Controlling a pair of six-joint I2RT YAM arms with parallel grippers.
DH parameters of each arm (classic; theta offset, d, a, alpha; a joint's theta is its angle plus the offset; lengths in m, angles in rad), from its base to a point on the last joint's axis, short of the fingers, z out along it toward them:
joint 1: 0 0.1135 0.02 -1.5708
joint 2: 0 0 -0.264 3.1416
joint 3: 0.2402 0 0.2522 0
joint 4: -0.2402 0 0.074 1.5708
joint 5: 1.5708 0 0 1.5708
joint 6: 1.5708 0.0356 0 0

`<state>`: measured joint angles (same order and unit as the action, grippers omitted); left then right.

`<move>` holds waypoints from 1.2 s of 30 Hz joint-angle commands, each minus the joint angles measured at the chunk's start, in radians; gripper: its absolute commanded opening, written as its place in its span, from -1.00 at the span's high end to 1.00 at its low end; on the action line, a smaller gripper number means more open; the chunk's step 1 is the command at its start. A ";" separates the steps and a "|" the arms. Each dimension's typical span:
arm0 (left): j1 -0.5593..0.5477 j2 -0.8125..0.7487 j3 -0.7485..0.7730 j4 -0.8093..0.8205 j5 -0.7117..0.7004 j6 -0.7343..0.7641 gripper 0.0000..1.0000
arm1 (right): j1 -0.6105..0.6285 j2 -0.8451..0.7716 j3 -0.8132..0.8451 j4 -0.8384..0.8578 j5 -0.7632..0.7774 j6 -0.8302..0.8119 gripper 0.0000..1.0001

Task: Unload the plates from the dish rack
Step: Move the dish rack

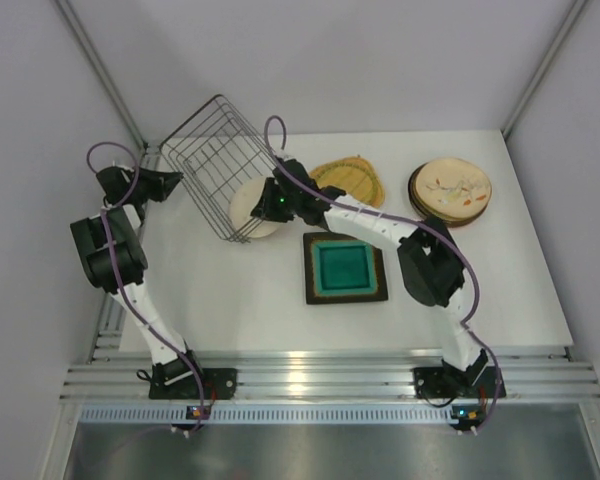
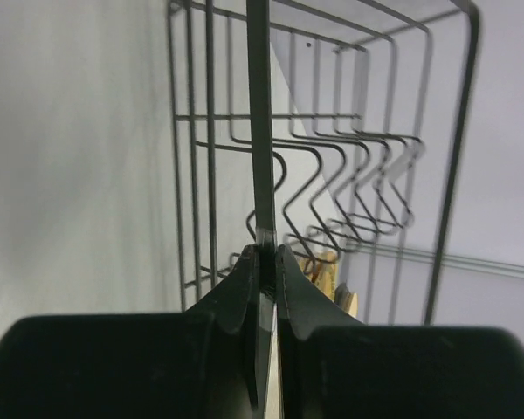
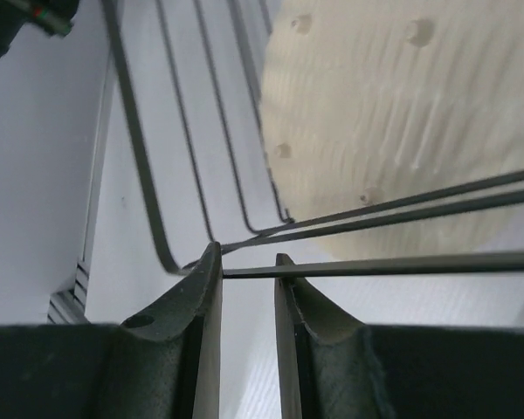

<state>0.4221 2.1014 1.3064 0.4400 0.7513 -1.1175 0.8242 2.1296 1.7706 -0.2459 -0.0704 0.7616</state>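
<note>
Evidently a late unloading step: left pincer clamped on the tilted dark wire dish rack; right pincer slightly apart beside the round cream plate. Next move, in my judgement: seize that rim, clear of the wires.

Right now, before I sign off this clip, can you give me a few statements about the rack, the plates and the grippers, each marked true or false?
1. The left gripper is clamped on a wire of the dish rack. True.
2. The dish rack sits flat on the table. False: it is tipped up at an angle.
3. The square teal plate is inside the rack. False: it lies on the table, outside the rack.
4. A cream plate shows behind the rack's wires, near the right gripper. True.
5. The right gripper is shut tight. False: its fingers stand slightly apart.
</note>
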 commanded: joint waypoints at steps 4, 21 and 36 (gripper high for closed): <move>-0.026 0.069 0.171 0.018 0.049 0.077 1.00 | 0.262 0.030 0.024 -0.084 -0.362 -0.219 1.00; -0.002 0.005 0.393 -0.366 0.046 0.277 0.96 | 0.184 -0.059 -0.079 0.013 -0.431 -0.208 0.76; 0.006 -0.320 0.087 -0.555 -0.291 0.438 -0.70 | -0.008 -0.129 0.119 -0.148 -0.487 -0.424 -0.08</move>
<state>0.4286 1.9259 1.4876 -0.1799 0.5762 -0.7143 0.8829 2.0674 1.8050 -0.3882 -0.5552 0.3840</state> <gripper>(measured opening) 0.846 0.544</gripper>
